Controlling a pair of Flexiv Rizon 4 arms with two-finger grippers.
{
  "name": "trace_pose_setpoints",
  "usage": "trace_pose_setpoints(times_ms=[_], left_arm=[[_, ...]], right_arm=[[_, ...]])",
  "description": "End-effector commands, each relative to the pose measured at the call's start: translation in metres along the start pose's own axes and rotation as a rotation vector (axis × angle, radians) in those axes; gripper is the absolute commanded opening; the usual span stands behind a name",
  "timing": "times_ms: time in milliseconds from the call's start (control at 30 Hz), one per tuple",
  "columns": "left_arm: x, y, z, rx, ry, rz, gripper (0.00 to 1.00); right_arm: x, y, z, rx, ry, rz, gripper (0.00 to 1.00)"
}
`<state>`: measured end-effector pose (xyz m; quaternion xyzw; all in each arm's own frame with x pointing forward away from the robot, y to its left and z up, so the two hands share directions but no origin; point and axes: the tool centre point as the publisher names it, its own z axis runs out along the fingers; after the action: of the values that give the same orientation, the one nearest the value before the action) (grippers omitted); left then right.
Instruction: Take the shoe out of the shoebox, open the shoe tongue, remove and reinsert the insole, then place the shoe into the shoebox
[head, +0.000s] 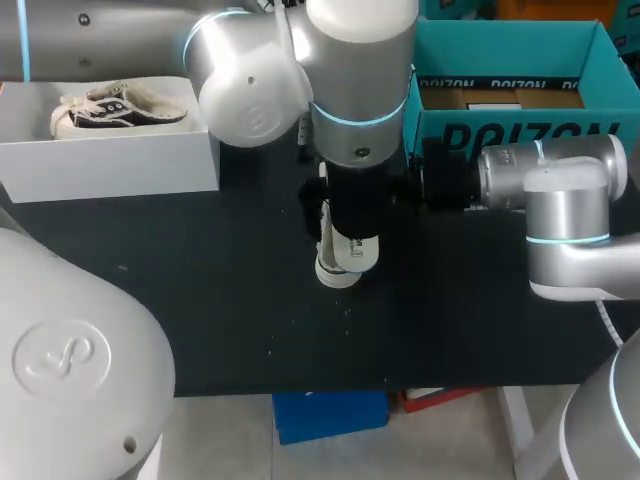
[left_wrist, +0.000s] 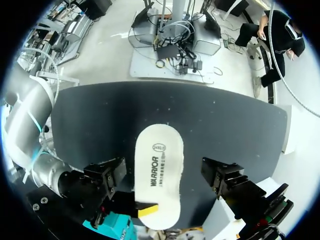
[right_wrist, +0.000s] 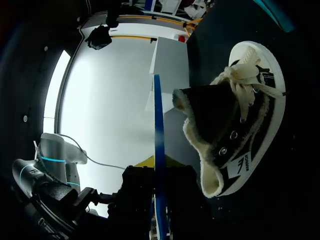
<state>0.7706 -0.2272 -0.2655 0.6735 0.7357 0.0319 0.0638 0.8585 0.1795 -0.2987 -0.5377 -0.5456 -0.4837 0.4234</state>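
Well back on the black table (head: 200, 280) stands the teal shoebox (head: 520, 130), its wall edge at the right gripper (right_wrist: 157, 205), whose grip cannot be told. Beside that wall sits the fleece-lined shoe (right_wrist: 235, 125). Over the table, the left gripper (left_wrist: 150, 214) is wide open above the white insole (left_wrist: 159, 165).

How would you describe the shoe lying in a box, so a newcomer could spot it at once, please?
At the far left corner of the dark table, an open white box stands. The shoe lies inside it, dark with pale fleecy lining; the other shoe sits on the table.
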Motion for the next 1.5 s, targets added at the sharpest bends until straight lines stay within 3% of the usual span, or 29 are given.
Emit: trace_pose_setpoints(times_ms=[33, 367, 700, 1000, 1500], left_arm=[[0.004, 0.000, 0.004, -0.012, -0.036, 0.004, 1.00], [-0.004, 0.019, 0.005, -0.031, -0.046, 0.012, 1.00], [-0.004, 0.056, 0.004, -0.047, -0.047, 0.015, 1.00], [0.003, 0.091, -0.005, -0.083, -0.051, -0.005, 1.00], [0.020, 0.150, -0.003, -0.084, -0.050, -0.043, 1.00]], right_arm=[[0.000, 0.000, 0.001, 0.000, 0.000, 0.001, 0.00], [0.000, 0.000, 0.001, 0.000, 0.000, 0.001, 0.00], [0.000, 0.000, 0.001, 0.000, 0.000, 0.001, 0.00], [0.000, 0.000, 0.001, 0.000, 0.000, 0.001, 0.00], [0.000, 0.000, 0.001, 0.000, 0.000, 0.001, 0.00]])
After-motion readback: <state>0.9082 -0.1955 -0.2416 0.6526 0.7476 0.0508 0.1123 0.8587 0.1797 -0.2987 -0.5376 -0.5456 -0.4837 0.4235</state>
